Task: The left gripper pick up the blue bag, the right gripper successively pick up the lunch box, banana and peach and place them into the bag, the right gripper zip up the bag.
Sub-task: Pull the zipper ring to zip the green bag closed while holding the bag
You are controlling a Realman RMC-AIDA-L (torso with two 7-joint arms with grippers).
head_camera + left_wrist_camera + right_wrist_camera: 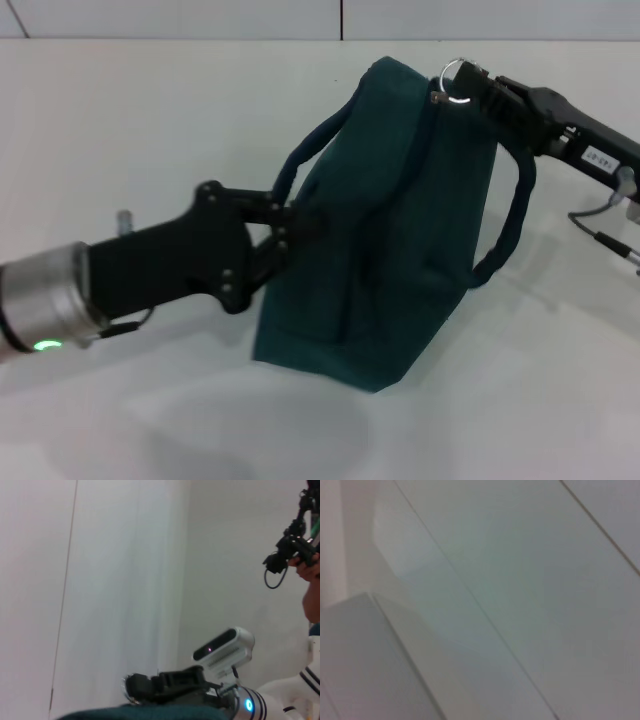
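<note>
At the bag's top edge, the metal ring zipper pull (456,80) is clenched by the right gripper (478,88); the zip line runs toward seven o'clock. At nine o'clock the blue bag (390,230) is gripped by the left gripper (292,228), held upright

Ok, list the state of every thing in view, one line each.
blue bag: lifted off the table, closed along its top.
zipper pull: at the bag's top corner, pinched by the right gripper.
left gripper: shut on the bag's side.
right gripper: shut on the zipper pull.
table: white.
</note>
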